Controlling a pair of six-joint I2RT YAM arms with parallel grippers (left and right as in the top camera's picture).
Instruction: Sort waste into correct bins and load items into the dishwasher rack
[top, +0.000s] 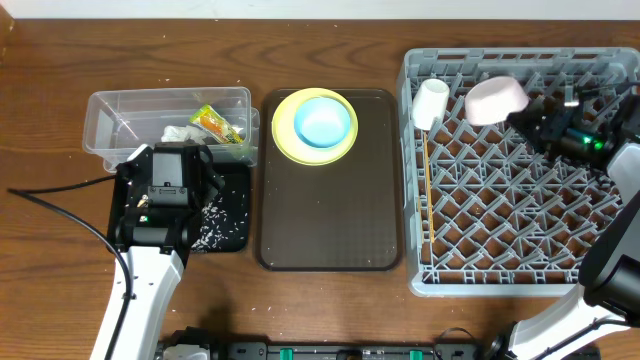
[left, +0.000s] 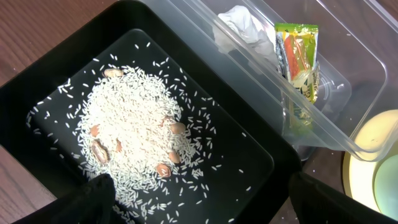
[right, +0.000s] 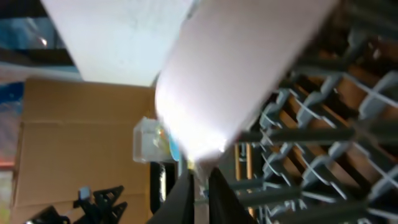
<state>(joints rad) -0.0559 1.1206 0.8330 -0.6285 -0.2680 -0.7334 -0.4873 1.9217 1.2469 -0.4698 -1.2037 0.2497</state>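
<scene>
Left gripper (left: 198, 205), closest to the overhead lens on its raised arm, hangs over the black tub (top: 236, 236) at the left of the bench (top: 40, 250). Its jaws are spread wide and hold nothing. In the left wrist view one fingertip (left: 93, 196) shows at each lower corner. The loose rice grains (left: 130, 134) lie in a heap on the tub floor ahead of and below them, untouched, with a few brownish pieces among the grains.

Clear tub (top: 100, 125): just beyond the black tub, the two side by side. It holds the crumpled white scrap (top: 180, 133) and, to its right, the green-and-orange snack wrapper (top: 218, 124), leaning on the near wall. Both lie apart from the left gripper.

Dark brown serving tray (top: 330, 220): centre of the bench. At its far end the yellow plate (top: 285, 138) carries the light blue bowl (top: 323, 122). Neither gripper is near them.

Dishwasher rack (top: 500, 230): right side of the bench. The small white cup (top: 431, 103) lies tipped at the far left corner. The wooden chopsticks (top: 424, 190) run along the left wall below the cup. The whitish bowl (top: 497, 100) sits tilted over the far pegs, right of the cup.

Right gripper (right: 201, 180): directly right of the whitish bowl. Its jaws stand narrow, with the bowl's rim between them.
</scene>
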